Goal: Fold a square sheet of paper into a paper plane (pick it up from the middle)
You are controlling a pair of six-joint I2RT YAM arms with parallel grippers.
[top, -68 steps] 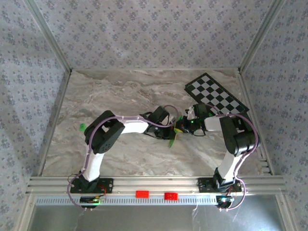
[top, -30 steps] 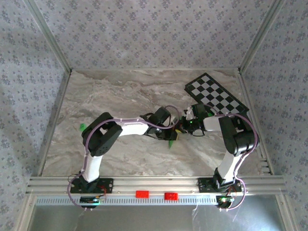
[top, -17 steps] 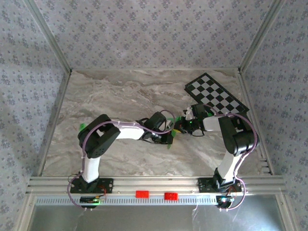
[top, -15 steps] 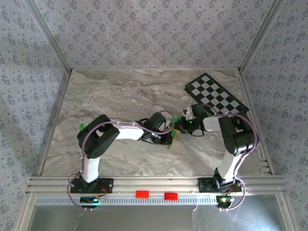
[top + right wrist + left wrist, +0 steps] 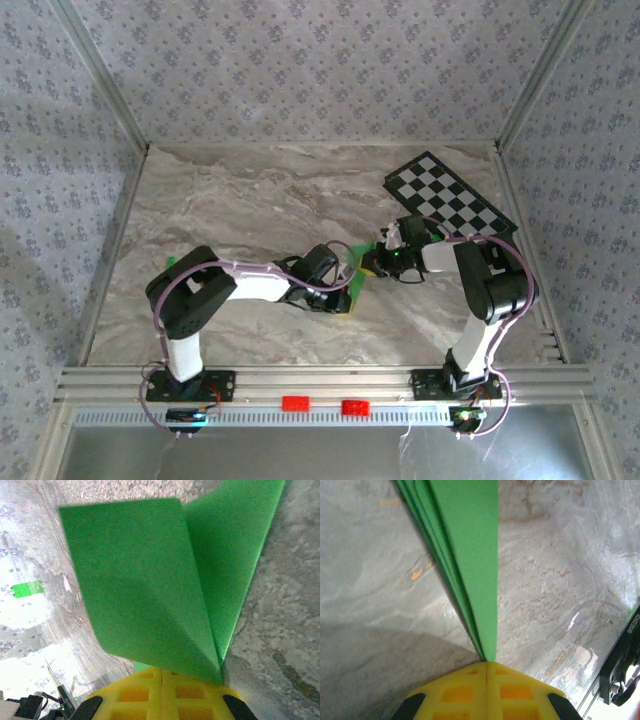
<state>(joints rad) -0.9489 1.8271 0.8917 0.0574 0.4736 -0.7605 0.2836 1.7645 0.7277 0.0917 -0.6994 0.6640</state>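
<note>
The square sheet of paper, bright green and folded into several layers, lies on the table between my two grippers, at mid-table. My left gripper is shut on its near end. In the left wrist view the yellow jaws meet flat, and the layered paper runs away from them as a narrow strip. My right gripper is shut on the far end. In the right wrist view its jaws pinch a corner where a folded flap of the paper fans out.
A black-and-white checkered board lies at the back right, just beyond the right arm. A tiny green block sits on the marble table to the left. Metal frame rails border the table on all sides.
My left arm has pulled back toward the near left, its elbow dropping low, and its gripper has slid nearer along the paper. More green shows between the grippers. The right arm has barely moved.
</note>
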